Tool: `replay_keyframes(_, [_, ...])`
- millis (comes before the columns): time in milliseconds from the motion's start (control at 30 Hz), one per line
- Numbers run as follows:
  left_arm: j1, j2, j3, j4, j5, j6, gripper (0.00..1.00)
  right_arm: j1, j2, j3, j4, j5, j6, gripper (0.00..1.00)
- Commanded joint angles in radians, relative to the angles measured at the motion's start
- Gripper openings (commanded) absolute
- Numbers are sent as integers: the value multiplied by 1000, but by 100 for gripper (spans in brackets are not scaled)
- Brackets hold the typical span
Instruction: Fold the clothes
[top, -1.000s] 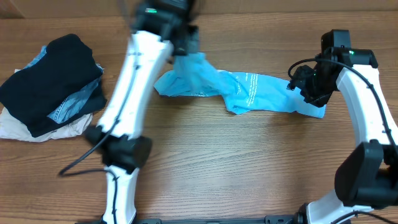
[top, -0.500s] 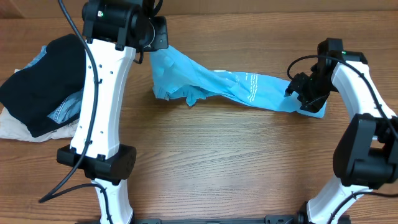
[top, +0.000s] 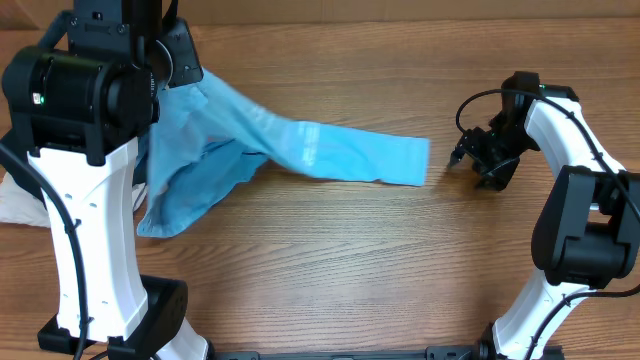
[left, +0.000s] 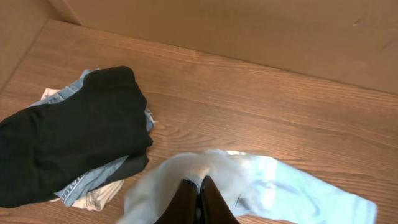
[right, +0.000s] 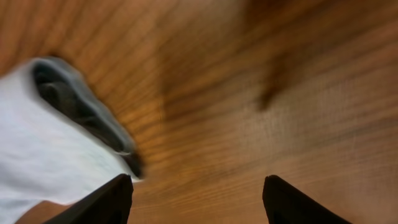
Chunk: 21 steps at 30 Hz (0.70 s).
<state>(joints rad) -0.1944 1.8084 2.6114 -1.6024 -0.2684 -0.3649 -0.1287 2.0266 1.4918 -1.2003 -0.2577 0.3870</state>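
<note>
- Holding the sky-blue T-shirt (top: 300, 150) up at the left of the bench (top: 330, 260), our left tool (left: 198, 191) is pinched together on a bunch of its cloth.
- From that grip we see the shirt hang down and stretch rightward across the wood. Its far end lies near the right tool (top: 470, 160) but apart from it.
- Our right tool's fingers stand apart with nothing between them.
- At the bench's left edge we see a pile of clothes (left: 68, 146): a black garment (left: 74, 130) on top, denim (left: 81, 186) and cream cloth (left: 102, 198) beneath.
</note>
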Motion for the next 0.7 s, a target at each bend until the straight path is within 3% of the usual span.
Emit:
replay_keyframes(0, [-2, 2, 10, 8, -27, -9, 4, 39, 1, -6, -8, -82, -50, 70])
replay_keyframes(167, [-2, 2, 10, 4, -26, -9, 4, 170, 1, -97, 143, -126, -41, 70])
replay_keyframes(300, [-2, 2, 10, -16, -26, -4, 4, 253, 2, -211, 353, -119, 119, 70])
replay_keyframes(367, [-2, 2, 10, -19, -25, 6, 4, 258, 2, -242, 439, -129, 168, 65])
replay_keyframes(433, [-2, 2, 10, -20, -24, 6, 4, 258, 2, -249, 490, -174, 167, 55])
replay_keyframes(467, [-2, 2, 10, -21, -23, 6, 4, 258, 2, -249, 505, -193, 167, 45])
replay_keyframes(500, [-2, 2, 10, -22, -23, 6, 4, 258, 1, -248, 510, -208, 167, 32])
replay_keyframes(533, [-2, 2, 10, -25, -23, 6, 4, 256, -1, -241, 495, -223, 163, 13])
replay_keyframes(567, [-2, 1, 10, -26, -23, 6, 4, 251, -5, -232, 472, -223, 151, 6])
replay_keyframes(667, [-2, -12, 10, -28, -27, 11, 4, 195, -108, -180, 315, -168, 42, 4])
